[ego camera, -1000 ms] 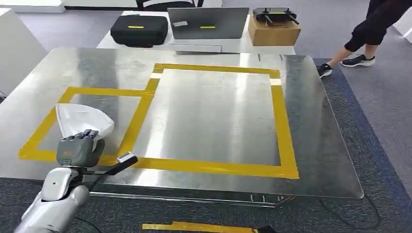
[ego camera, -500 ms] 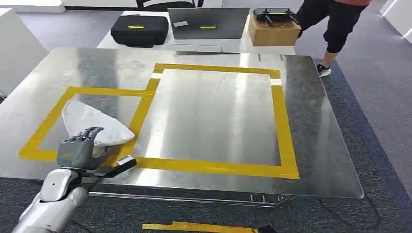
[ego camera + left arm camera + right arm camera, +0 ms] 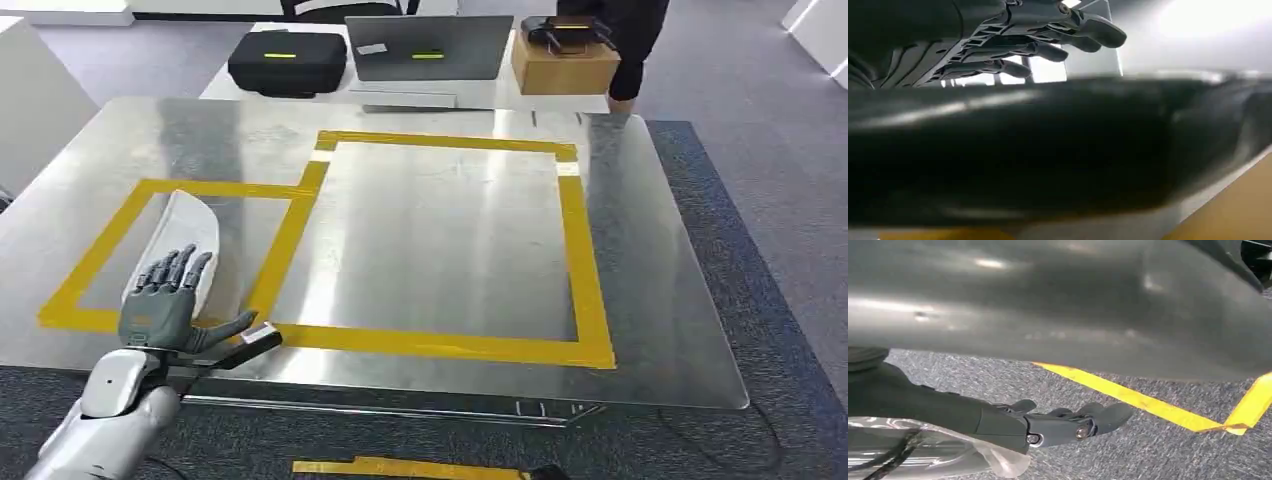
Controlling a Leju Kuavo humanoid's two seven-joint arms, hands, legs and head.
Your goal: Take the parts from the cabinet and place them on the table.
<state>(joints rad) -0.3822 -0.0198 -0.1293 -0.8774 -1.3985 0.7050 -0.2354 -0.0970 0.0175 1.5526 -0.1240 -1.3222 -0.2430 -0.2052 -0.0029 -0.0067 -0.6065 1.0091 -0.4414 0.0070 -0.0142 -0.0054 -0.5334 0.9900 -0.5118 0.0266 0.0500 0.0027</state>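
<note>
The white part (image 3: 178, 245) lies on the steel table (image 3: 440, 240), inside the smaller yellow tape rectangle (image 3: 150, 190) at the table's left side. It is a long, curved white piece, lying lengthwise away from the robot, with its near end just under the fingertips of the left hand (image 3: 165, 300). That hand hovers over the near edge of the rectangle with its fingers (image 3: 175, 268) spread wide and straight, holding nothing; the thumb sticks out to the side over the tape. In the left wrist view the same fingers (image 3: 1058, 35) show stretched out and apart above a dark blurred surface.

The right hand (image 3: 1068, 425) hangs low beside the table's edge, above grey carpet (image 3: 998, 385) marked with a yellow tape line (image 3: 1128, 395). Its fingers are loosely extended with nothing in them.

A larger yellow tape rectangle (image 3: 590, 260) takes up the middle of the table. Beyond the far edge stands another table carrying a black case (image 3: 287, 60), a grey laptop (image 3: 428, 48) and a cardboard box (image 3: 564, 62) with a dark device on top. A person's leg (image 3: 628, 50) shows just behind the box.
</note>
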